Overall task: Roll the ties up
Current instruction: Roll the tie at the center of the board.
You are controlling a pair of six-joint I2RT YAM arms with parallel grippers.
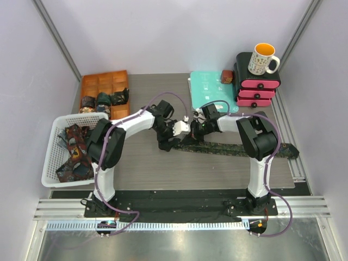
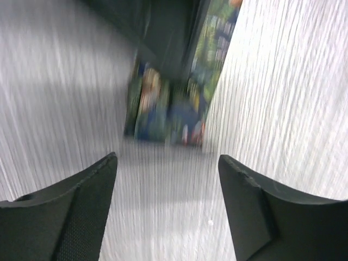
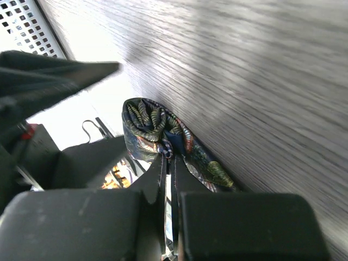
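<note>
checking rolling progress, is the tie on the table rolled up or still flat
Mostly flat: the tie runs as a long strip across the table; only its end is bunched in the shut right gripper.

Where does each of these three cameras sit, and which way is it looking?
Top view: fixed above and behind the robot, looking down on the table and the long tie; the left arm and right arm show whole, bases at the bottom.
Left wrist: rides on the left arm, looking down between the open fingers of the left gripper at the blurred tie end.
Right wrist: rides on the right arm, looking along the right gripper, shut on the tie.
Shared: all three see that tie.
</note>
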